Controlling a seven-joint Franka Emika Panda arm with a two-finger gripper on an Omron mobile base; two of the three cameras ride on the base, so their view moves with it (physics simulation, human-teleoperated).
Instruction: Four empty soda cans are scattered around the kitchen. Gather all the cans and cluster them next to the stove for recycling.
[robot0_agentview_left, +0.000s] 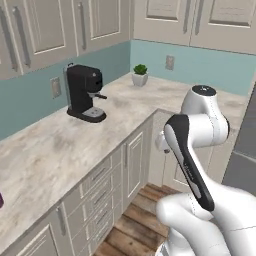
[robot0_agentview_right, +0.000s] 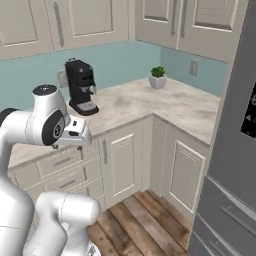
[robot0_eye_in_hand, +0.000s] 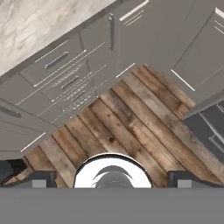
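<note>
My gripper hangs over the wood plank floor in front of the corner cabinets and points down. It is open, its two dark fingertips stand far apart, and nothing is between them. A dark purple sliver shows at the left edge of the beige counter. It may be a soda can, but too little of it shows to tell. The stove is out of view.
A black coffee machine and a small potted plant stand on the L-shaped counter. Cream drawers and doors line its front. A tall grey fridge closes the right side. The floor between them is open.
</note>
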